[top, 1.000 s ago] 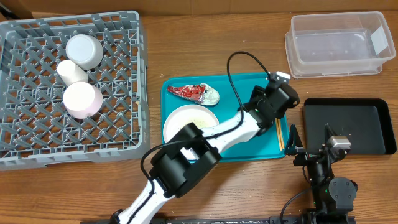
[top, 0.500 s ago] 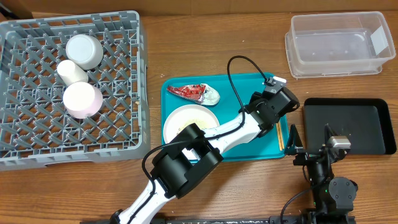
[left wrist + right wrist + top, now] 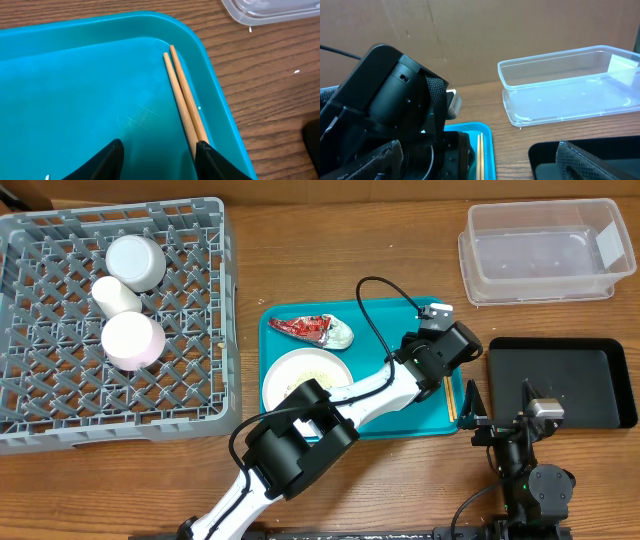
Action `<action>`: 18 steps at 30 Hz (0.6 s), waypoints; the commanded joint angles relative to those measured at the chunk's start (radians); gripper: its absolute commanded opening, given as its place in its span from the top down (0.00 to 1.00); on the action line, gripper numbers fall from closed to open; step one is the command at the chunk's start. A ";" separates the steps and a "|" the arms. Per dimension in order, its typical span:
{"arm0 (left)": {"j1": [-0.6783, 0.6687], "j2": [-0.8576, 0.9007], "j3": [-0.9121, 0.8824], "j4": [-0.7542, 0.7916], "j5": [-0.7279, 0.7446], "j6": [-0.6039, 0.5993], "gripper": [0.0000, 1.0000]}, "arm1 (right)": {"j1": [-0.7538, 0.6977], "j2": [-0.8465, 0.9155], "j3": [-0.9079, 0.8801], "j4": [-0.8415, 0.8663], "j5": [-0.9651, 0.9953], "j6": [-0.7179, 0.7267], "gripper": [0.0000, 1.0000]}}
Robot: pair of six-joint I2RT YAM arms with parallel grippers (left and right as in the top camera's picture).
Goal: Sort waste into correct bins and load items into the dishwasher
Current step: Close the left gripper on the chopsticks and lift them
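**Left gripper (image 3: pixel 157 150) half-spread low over the teal tray's (image 3: pixel 75 75) 3 o'clock edge**
It pinches nothing; the chopsticks (image 3: pixel 182 95) lie just beside one finger, seemingly its target. The wrapper (image 3: pixel 312 329) at 11 o'clock and the plate (image 3: pixel 288 372) at 8 o'clock sit on the teal tray, unsorted. The right gripper (image 3: pixel 485 159) hangs wide spread by the black tray (image 3: pixel 560 380).

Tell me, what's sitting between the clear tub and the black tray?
Just a strip of wooden table, seen in the overhead view. The left wrist view shows a couple of tiny white specks on that wood.
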 commanded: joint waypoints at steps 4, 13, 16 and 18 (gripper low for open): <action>-0.016 0.027 0.010 -0.018 -0.014 -0.044 0.53 | 0.003 -0.002 -0.010 0.006 0.009 0.003 0.00; -0.045 0.028 0.010 -0.013 -0.055 -0.045 0.53 | 0.003 -0.002 -0.010 0.006 0.009 0.003 0.00; -0.050 0.028 0.010 -0.001 -0.059 -0.045 0.52 | 0.003 -0.002 -0.010 0.006 0.009 0.003 0.00; -0.050 0.028 0.010 0.006 -0.059 -0.058 0.52 | 0.003 -0.002 -0.010 0.006 0.009 0.003 0.00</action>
